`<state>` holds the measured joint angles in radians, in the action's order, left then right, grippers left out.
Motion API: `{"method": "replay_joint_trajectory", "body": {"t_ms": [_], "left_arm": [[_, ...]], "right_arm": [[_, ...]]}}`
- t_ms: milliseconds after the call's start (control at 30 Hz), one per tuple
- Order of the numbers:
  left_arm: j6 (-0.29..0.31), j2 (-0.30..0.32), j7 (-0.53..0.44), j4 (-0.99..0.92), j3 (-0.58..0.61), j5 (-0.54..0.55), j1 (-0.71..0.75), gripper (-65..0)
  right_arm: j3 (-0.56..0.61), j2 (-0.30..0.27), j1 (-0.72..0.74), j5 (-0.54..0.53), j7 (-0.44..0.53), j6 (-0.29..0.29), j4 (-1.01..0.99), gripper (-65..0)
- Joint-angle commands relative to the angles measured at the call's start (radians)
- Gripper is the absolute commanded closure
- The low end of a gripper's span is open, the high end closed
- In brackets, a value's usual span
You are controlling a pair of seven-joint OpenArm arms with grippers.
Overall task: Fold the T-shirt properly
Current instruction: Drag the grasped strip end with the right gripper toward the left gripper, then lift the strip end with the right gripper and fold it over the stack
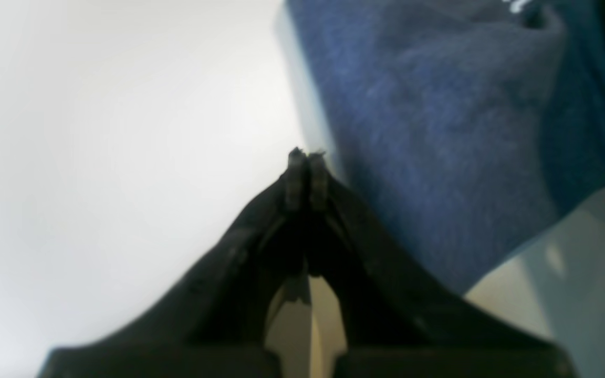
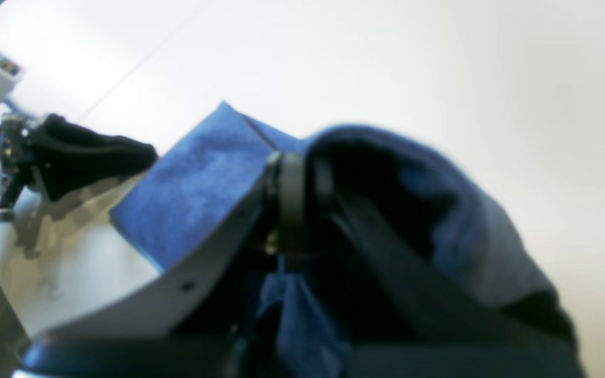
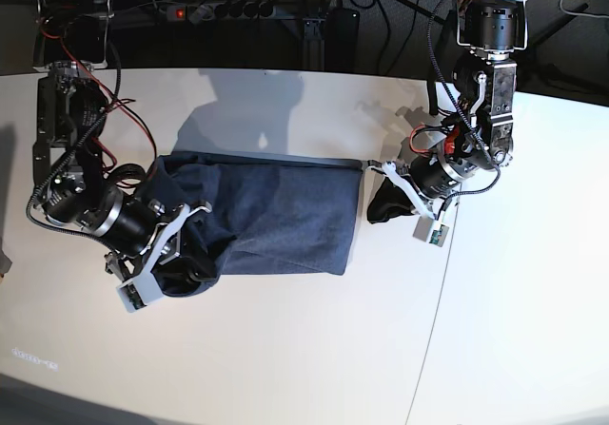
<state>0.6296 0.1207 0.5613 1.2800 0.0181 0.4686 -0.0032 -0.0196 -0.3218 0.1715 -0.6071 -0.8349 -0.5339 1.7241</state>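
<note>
T-shirt point(image 3: 297, 214), one: slate-blue heathered cotton, matte and soft; in the base view, lying on the table from the centre toward 9 o'clock. Its 3 o'clock part is flat and smooth, with straight edges and an angular corner at 4 o'clock; its 9 o'clock part is bunched, in raised, rounded folds. A scrap of white lettering point(image 1: 519, 4) shows at 1 o'clock in the left wrist view.

Right tool point(image 2: 305, 164), one: black, tapered; closed on a raised fold of the T-shirt, the cloth arching over the tips and draping toward 4 o'clock in its wrist view.

Left tool point(image 1: 306, 158), one: black, wedge-shaped; fingertips together, nothing between them, just off the T-shirt's 3 o'clock edge in the base view.

Table point(image 3: 285, 349), one: pale, smooth, with a thin straight seam point(image 3: 435, 316) toward 5 o'clock.
</note>
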Motion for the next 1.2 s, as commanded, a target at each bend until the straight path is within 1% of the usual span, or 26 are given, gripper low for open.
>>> {"method": "replay_joint_trajectory", "body": {"t_ms": [0, 67, 133, 200, 367, 500, 700, 800, 900, 1033, 1167], "left_arm": [[0.009, -0.007, 0.055, -0.010, 0.002, -0.043, 0.000, 0.0], [0.009, -0.016, 0.055, -0.023, 0.006, -0.043, 0.000, 0.0], [0.010, -0.022, 0.055, -0.029, 0.015, -0.043, 0.001, 0.0], [0.010, -0.021, 0.055, -0.032, 0.030, -0.043, 0.001, 0.0], [0.010, -0.021, 0.046, -0.032, 0.058, -0.043, 0.000, 0.0], [0.010, -0.021, 0.046, -0.032, 0.063, -0.043, 0.001, 0.0], [0.010, -0.021, 0.048, -0.032, 0.063, -0.040, 0.001, 0.0], [0.010, -0.021, 0.048, -0.032, 0.063, -0.037, 0.001, 0.0], [0.010, -0.021, 0.053, -0.032, 0.063, -0.016, 0.001, 0.0], [0.011, -0.018, 0.082, -0.029, 0.049, 0.008, 0.000, 0.0], [0.012, 0.004, 0.143, -0.028, -0.005, 0.082, 0.000, 0.0]], "right_arm": [[0.021, 0.010, 0.035, 0.010, 0.033, -0.054, 0.019, 0.0], [0.077, 0.044, 0.058, 0.086, 0.038, -0.054, 0.019, 0.0], [0.143, 0.080, 0.078, 0.185, 0.028, -0.054, 0.019, 0.0], [0.220, 0.099, 0.086, 0.269, 0.032, -0.053, 0.018, 0.0], [0.390, 0.136, 0.086, 0.396, 0.048, -0.053, 0.017, 0.0], [0.475, 0.160, 0.086, 0.459, 0.056, -0.045, -0.003, 0.0], [0.526, 0.185, 0.087, 0.518, 0.107, -0.045, -0.080, 0.0], [0.526, 0.209, 0.087, 0.522, 0.108, -0.045, -0.108, 0.0], [0.526, 0.220, 0.087, 0.522, 0.121, -0.046, -0.111, 0.0], [0.526, 0.225, 0.089, 0.542, 0.128, -0.045, -0.111, 0.0], [0.526, 0.225, 0.089, 0.572, 0.132, -0.045, -0.111, 0.0]]}}
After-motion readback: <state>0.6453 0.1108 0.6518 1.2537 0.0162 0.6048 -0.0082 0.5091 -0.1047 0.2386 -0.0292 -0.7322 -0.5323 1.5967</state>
